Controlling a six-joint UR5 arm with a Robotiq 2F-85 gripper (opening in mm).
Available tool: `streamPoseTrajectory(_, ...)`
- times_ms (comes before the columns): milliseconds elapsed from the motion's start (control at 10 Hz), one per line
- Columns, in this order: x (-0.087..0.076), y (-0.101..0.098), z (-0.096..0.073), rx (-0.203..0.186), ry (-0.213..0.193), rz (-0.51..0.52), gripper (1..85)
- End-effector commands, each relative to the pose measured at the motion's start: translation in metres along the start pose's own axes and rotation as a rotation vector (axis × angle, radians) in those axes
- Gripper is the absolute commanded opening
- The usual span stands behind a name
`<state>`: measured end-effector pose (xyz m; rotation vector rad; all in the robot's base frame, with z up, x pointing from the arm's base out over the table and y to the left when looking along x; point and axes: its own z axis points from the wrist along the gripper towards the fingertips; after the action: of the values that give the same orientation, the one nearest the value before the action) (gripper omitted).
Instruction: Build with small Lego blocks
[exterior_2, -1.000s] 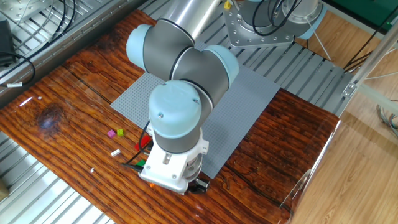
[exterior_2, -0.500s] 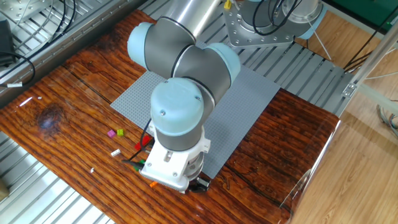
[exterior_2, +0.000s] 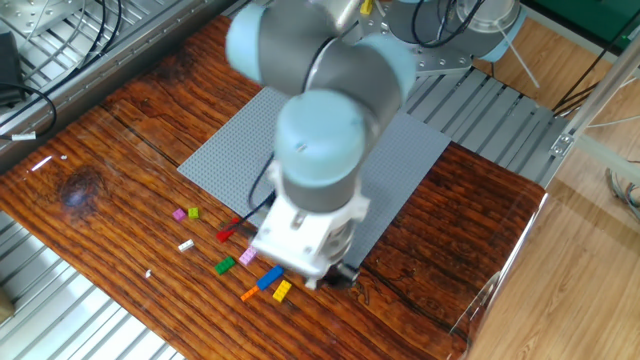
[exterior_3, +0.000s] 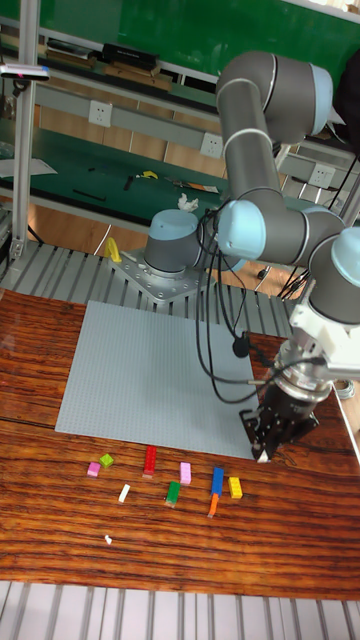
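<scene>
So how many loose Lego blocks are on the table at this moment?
10 visible: magenta and lime at left, two white, red, pink, green, blue, orange, yellow. The gripper may hide more.

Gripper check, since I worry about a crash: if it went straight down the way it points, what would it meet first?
Probably the bare wooden table, beside the grey baseplate corner. The gripper points down, right of the yellow block; depth is unclear.

The fixed view looks down steeply from above the arm's wrist; the tall fixed view faces the robot base across the table (exterior_3: 40, 540). Both share the grey baseplate (exterior_2: 225, 150) and the small Lego blocks (exterior_3: 170, 482).
</scene>
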<state>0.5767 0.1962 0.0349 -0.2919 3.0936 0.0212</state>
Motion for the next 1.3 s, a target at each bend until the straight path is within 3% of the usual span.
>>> streamPoseTrajectory(0,0.032,0.012,0.007,-0.033,-0.019,0.035,1.7)
streamPoseTrajectory(500,0.022,0.017,0.009,-0.039,-0.069,0.079,1.0)
streamPoseTrajectory(1000,0.017,0.011,0.018,0.005,-0.111,0.185,1.0)
streamPoseTrajectory(1100,0.014,0.019,0.020,-0.025,-0.116,0.203,1.0)
streamPoseTrajectory(1200,0.013,0.019,0.024,-0.024,-0.111,0.204,1.0)
